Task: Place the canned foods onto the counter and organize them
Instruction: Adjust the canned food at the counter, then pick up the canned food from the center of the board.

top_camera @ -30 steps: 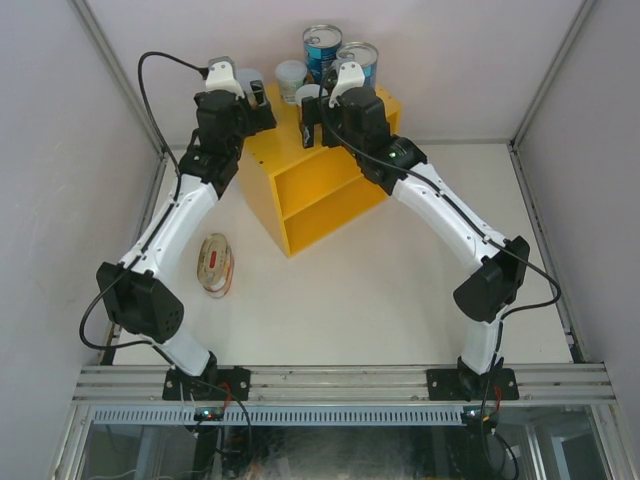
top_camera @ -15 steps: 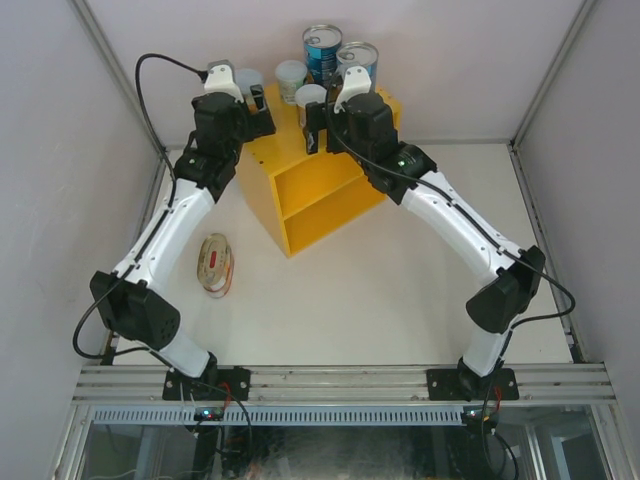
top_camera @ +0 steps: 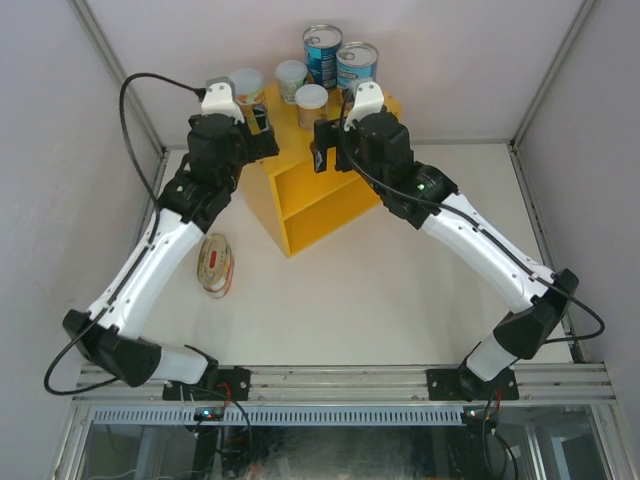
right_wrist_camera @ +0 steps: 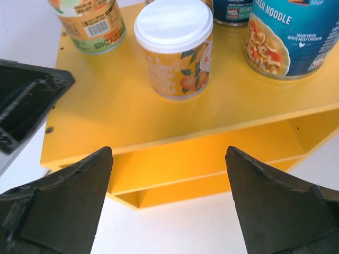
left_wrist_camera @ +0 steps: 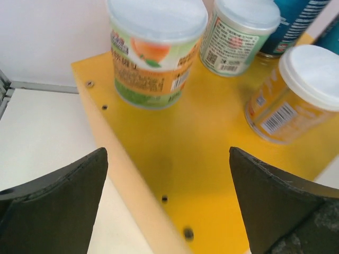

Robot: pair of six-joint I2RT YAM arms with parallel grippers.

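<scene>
On the white desk (top_camera: 400, 300) stands the yellow shelf unit (top_camera: 320, 205). The left pincer (left_wrist_camera: 167, 159) and the right pincer (right_wrist_camera: 168, 153) hang over its top, both released and empty. This top carries two tall blue cans (top_camera: 322, 50) and three small pale-lidded cans (top_camera: 311, 100). The flat oval tins (top_camera: 215, 265) lie on the desk, left of the unit.

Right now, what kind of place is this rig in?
Probably a lab test cell, not a real kitchen: a white table boxed in by plain panels, an aluminium rail along the near edge, and a small yellow counter holding cans.
</scene>
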